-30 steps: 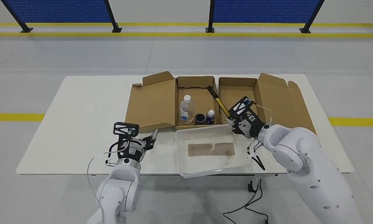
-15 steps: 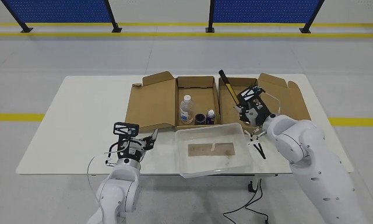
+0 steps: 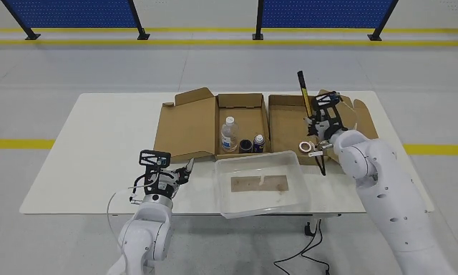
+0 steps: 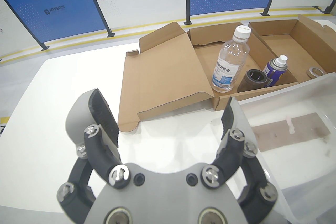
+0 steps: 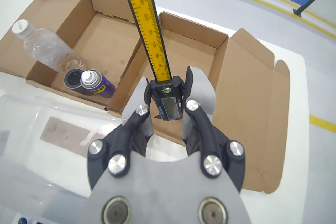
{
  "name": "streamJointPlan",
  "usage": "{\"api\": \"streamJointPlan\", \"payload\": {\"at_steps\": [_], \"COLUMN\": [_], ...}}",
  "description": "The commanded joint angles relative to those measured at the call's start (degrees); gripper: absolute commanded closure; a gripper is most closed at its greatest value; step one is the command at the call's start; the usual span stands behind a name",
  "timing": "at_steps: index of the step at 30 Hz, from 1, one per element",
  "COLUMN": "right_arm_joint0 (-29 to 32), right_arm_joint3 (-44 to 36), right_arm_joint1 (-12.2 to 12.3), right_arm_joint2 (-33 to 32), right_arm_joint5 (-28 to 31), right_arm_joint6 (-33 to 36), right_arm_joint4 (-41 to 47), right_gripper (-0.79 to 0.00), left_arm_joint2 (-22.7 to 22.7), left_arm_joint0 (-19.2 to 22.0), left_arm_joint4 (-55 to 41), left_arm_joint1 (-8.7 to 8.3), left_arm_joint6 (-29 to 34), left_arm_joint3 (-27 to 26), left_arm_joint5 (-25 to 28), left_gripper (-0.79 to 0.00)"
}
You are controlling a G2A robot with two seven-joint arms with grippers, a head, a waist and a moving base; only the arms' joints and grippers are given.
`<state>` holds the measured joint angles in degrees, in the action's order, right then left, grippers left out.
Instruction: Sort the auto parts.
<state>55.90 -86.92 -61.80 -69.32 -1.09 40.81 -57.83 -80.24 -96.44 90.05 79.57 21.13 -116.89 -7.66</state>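
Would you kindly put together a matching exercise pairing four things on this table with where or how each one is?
1. water bottle
2. caliper
3. metal ring
4. left claw

A. gripped by the right claw
B. open, over the table
C. upright beside the spray can
D. lying flat in the box without cans

Pairs: 1-C, 2-A, 3-D, 4-B.

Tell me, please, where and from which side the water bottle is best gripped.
Grip the bottle around its upper body, below the cap, probably with the open left gripper coming from the flap side. It stands upright in the box, and the black cylinder and spray can crowd its other side.
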Motion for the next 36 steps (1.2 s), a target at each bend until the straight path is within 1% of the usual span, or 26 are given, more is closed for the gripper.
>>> {"api": "streamJointPlan", "payload": {"at_steps": [1, 4, 6, 14, 16, 18, 19, 21, 22, 23, 31, 36], "right_arm_joint0": [-1.2, -2.7, -3.7, -7.7, -8.8, -9.8, -10.3, -11.3, -11.6, -11.9, -13.8, -13.6], "right_arm_joint3": [3.8, 9.8, 13.2, 24.7, 27.3, 29.8, 31.2, 33.3, 33.9, 34.5, 38.8, 37.9], "right_arm_joint1": [-0.5, -1.4, -2.1, -4.6, -5.2, -5.8, -6.1, -6.7, -6.9, -7.1, -8.2, -8.2], "right_arm_joint2": [0.5, 1.2, 1.8, 5.3, 6.4, 7.1, 7.4, 8.4, 8.9, 9.3, 10.8, 9.9], "right_arm_joint5": [-0.9, -2.5, -2.0, 0.0, -0.4, 0.5, 1.1, 2.1, 2.3, 2.5, 5.3, 7.3], "right_arm_joint6": [-1.1, -4.2, -5.6, -7.0, -7.5, -8.0, -8.2, -9.0, -9.4, -9.5, -9.8, -12.2], "right_arm_joint4": [2.3, 7.9, 11.6, 22.7, 23.5, 25.6, 26.6, 27.0, 26.9, 26.8, 27.7, 28.1], "right_gripper": [0.0, 0.0, 0.0, 0.0, 0.0, 0.0, -0.028, -0.277, -0.52, -0.785, -0.785, -0.785], "left_arm_joint2": [0.0, 0.0, 0.0, 0.0, 0.0, 0.0, 0.0, 0.0, 0.0, 0.0, 0.0, 0.0], "left_arm_joint0": [0.0, 0.0, 0.0, 0.0, 0.0, 0.0, 0.0, 0.0, 0.0, 0.0, 0.0, 0.0], "left_arm_joint4": [0.0, 0.0, 0.0, 0.0, 0.0, 0.0, 0.0, 0.0, 0.0, 0.0, 0.0, 0.0], "left_arm_joint1": [0.0, 0.0, 0.0, 0.0, 0.0, 0.0, 0.0, 0.0, 0.0, 0.0, 0.0, 0.0], "left_arm_joint6": [0.0, 0.0, 0.0, 0.0, 0.0, 0.0, 0.0, 0.0, 0.0, 0.0, 0.0, 0.0], "left_arm_joint3": [0.0, 0.0, 0.0, 0.0, 0.0, 0.0, 0.0, 0.0, 0.0, 0.0, 0.0, 0.0], "left_arm_joint5": [0.0, 0.0, 0.0, 0.0, 0.0, 0.0, 0.0, 0.0, 0.0, 0.0, 0.0, 0.0], "left_gripper": [-0.785, -0.785, -0.785, -0.785, -0.785, -0.785, -0.785, -0.785, -0.785, -0.785, -0.785, -0.785]}}
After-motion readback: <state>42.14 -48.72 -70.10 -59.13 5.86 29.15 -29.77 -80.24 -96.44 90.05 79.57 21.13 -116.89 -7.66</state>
